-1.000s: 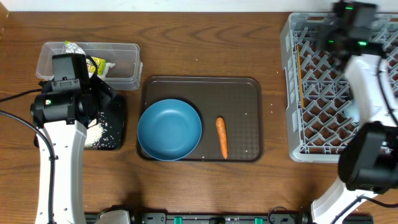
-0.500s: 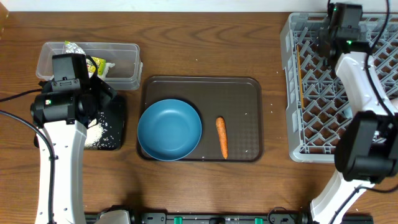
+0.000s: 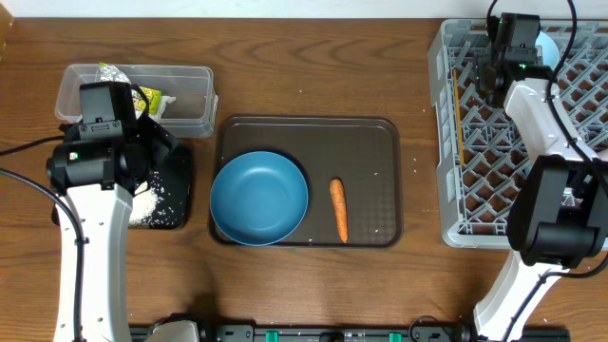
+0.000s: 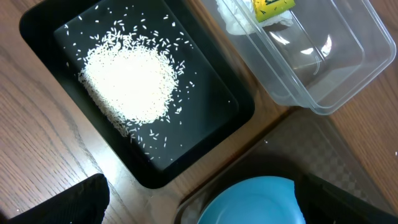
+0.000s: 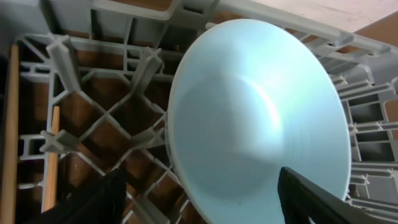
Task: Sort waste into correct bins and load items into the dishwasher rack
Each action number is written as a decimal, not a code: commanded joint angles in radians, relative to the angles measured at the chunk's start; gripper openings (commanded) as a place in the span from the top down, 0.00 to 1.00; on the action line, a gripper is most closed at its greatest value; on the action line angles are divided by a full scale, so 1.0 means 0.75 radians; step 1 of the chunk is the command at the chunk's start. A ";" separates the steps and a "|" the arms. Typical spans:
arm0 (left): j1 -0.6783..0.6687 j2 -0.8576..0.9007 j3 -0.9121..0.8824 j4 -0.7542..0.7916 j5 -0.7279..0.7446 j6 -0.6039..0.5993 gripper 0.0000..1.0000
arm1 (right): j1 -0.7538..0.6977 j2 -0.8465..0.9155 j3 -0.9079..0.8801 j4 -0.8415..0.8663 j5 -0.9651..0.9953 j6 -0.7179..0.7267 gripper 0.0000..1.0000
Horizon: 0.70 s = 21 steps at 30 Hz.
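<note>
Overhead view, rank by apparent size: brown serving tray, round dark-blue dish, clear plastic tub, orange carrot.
1. brown rectangular serving tray
2. clear plastic tub, partly hidden under the left arm, so unsure against the dish
3. round dark-blue dish
4. small orange carrot

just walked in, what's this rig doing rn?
Sorting waste and loading a rack. The right gripper is at the far end of the grey dishwasher rack, jaws open at a pale-blue bowl standing on edge in it. The left gripper hovers open and empty over the black tray of rice. The dark-blue dish and carrot lie on the brown serving tray, not yet sorted.
</note>
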<state>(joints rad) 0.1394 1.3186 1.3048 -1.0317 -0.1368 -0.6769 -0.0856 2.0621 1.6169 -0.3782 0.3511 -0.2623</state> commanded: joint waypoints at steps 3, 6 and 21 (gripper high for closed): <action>0.001 0.004 0.011 -0.006 -0.007 0.008 0.02 | -0.028 0.041 0.024 -0.015 -0.030 -0.017 0.45; 0.001 0.004 0.011 -0.006 -0.007 0.008 0.02 | -0.034 0.051 0.024 -0.019 -0.031 -0.011 0.50; 0.001 0.004 0.011 -0.005 -0.007 0.008 0.02 | -0.035 0.048 0.275 -0.262 -0.141 0.133 0.99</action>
<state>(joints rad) 0.1394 1.3186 1.3048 -1.0317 -0.1368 -0.6769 -0.0868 2.0880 1.7512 -0.5510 0.2871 -0.2062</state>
